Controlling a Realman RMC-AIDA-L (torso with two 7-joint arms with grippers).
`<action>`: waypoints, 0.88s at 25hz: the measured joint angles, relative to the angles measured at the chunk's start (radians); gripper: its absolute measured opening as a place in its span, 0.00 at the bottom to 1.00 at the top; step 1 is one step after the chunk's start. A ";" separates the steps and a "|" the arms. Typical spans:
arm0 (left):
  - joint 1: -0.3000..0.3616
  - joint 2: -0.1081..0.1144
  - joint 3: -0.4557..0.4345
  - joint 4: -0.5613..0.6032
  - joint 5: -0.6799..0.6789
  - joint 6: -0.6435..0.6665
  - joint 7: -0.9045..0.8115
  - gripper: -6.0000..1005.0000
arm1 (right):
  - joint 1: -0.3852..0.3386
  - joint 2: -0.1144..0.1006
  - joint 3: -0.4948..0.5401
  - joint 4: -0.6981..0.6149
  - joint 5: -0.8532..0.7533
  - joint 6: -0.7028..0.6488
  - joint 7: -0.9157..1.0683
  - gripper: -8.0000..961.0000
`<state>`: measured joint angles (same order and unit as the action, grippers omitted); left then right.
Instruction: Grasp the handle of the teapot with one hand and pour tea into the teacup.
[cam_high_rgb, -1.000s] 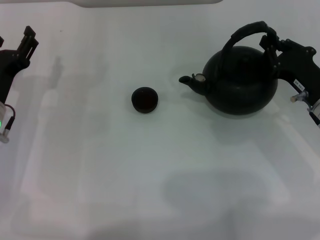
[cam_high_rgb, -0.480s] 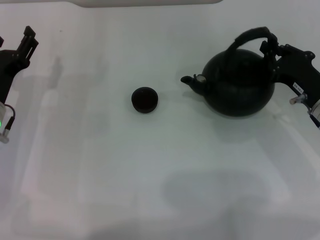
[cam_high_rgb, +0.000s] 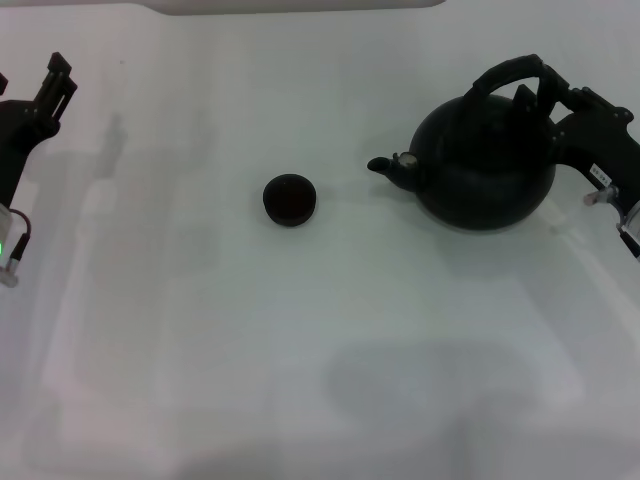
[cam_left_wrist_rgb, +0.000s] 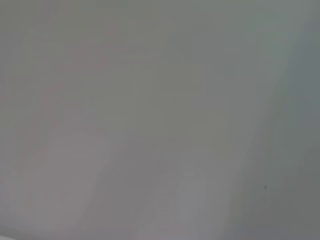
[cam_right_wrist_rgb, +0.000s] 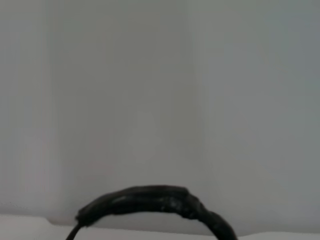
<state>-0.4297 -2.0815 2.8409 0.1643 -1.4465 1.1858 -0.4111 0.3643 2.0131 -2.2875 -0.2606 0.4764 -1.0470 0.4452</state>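
Big black teapot (cam_high_rgb: 485, 160) sitting on the white table (cam_high_rgb: 300, 350), over on the right side, with the spout (cam_high_rgb: 390, 168) poking toward the middle. Right gripper (cam_high_rgb: 548, 98) up against the right end of the handle (cam_high_rgb: 512, 72), fingers seeming to be letting go of it, though black on black makes that hard to be sure of. In the right wrist view, only the top curve of the handle (cam_right_wrist_rgb: 150, 202) showing, with plain white behind it. Tiny black teacup (cam_high_rgb: 290, 199) standing by itself near the middle of the table, well apart from the spout. Nothing to see inside the cup, too dark to tell. Left gripper (cam_high_rgb: 50, 90) parked far off at the left edge, fingers apart, holding nothing. Left wrist view showing only blank white. So, as a guess: handle likely being let go, pouring not started. Pot looking level, not tipped. Left to do: finish opening the right gripper and back away from the pot. Small cup, big pot, so easy to spill or miss.
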 joint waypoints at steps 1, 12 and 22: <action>0.000 0.000 0.000 0.000 0.000 0.000 0.000 0.88 | 0.000 -0.001 0.000 0.000 0.000 0.000 0.013 0.38; 0.005 0.000 0.000 0.000 0.000 0.005 0.000 0.88 | -0.046 -0.002 0.000 0.000 0.001 -0.116 0.085 0.71; 0.001 0.001 0.002 -0.001 0.020 0.008 0.006 0.88 | -0.125 0.001 -0.005 0.078 -0.001 -0.281 0.073 0.91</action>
<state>-0.4288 -2.0810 2.8425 0.1633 -1.4261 1.1942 -0.4049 0.2389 2.0137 -2.2928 -0.1826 0.4750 -1.3284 0.5183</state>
